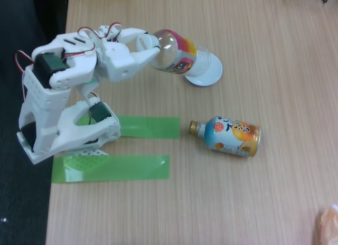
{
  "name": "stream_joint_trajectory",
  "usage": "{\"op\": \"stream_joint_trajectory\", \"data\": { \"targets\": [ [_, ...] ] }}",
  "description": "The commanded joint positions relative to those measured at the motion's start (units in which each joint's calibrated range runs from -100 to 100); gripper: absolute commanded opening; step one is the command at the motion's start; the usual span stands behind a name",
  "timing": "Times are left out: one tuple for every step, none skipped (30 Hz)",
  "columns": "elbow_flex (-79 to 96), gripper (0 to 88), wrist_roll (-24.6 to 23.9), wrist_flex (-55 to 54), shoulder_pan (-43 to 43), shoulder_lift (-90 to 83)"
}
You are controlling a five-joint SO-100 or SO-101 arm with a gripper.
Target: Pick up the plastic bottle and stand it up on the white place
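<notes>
Wooden tabletop (pixel 211 203) below; my end effector (pixel 154 48) clamps the bottle (pixel 177 54), tilted, base over the disc (pixel 211 76). Release now and it may topple toward the can (pixel 232 135).

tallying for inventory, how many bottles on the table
2: the clear plastic bottle held in the white gripper over the round white disc; the orange-and-blue can-bottle lying lower right.

Gripper (pixel 153 48): fingers closed round plastic bottle (pixel 177 52), tilted.
Bottle base: at white place (pixel 206 74), right of claw.
Orange-and-blue can-bottle (pixel 232 135): lying on table (pixel 237 203), below-right, well apart.
</notes>
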Motion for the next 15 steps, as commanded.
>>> {"op": "stream_joint_trajectory", "data": {
  "targets": [
    [-3.0,9.0,2.3,0.4,-0.2,0.8],
    [-3.6,8.9,2.3,0.4,-0.2,0.8],
    [-4.0,8.9,2.3,0.3,-0.2,0.8],
    [-4.4,8.9,2.3,0.3,-0.2,0.8],
    [-4.4,8.9,2.3,0.3,-0.2,0.8],
    [-4.4,8.9,2.3,0.3,-0.2,0.8],
    [-4.3,8.9,2.3,0.3,-0.2,0.8],
    [-4.2,8.9,2.3,0.3,-0.2,0.8],
    [-4.1,8.9,2.0,0.0,-0.2,0.8],
    [-3.9,8.9,1.9,-0.9,-0.2,0.8],
    [-3.7,8.9,1.9,-1.8,-0.2,0.8],
    [-3.1,8.9,1.8,-3.0,-0.1,0.8],
    [-2.4,8.9,1.8,-4.0,0.2,0.7],
    [-1.9,8.9,1.8,-4.8,0.3,0.7],
    [-1.3,8.9,1.8,-5.2,0.4,0.7]
  ]
}}
